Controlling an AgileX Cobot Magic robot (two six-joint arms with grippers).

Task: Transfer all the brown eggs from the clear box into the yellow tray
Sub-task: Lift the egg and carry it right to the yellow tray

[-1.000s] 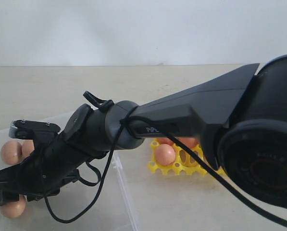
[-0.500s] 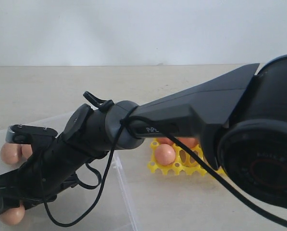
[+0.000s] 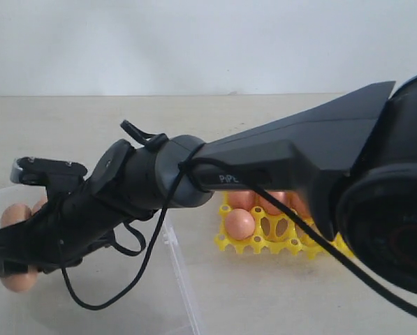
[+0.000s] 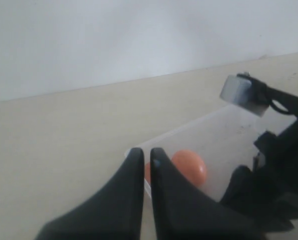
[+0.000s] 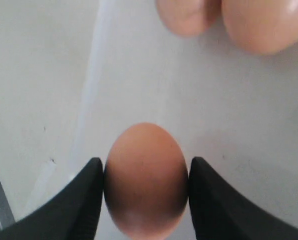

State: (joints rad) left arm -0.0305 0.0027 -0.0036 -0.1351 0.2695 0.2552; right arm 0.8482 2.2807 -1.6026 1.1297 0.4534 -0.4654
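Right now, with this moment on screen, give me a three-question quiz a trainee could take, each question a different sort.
1. True or false: the right gripper has a finger pressed against each side of a brown egg.
2. Pick one. The left gripper is: A) clamped on an egg; B) shut with nothing between its fingers; C) spread wide open.
3. Short answer: in the exterior view, which container lies under the right gripper?

Key
1. True.
2. B.
3. The clear box.
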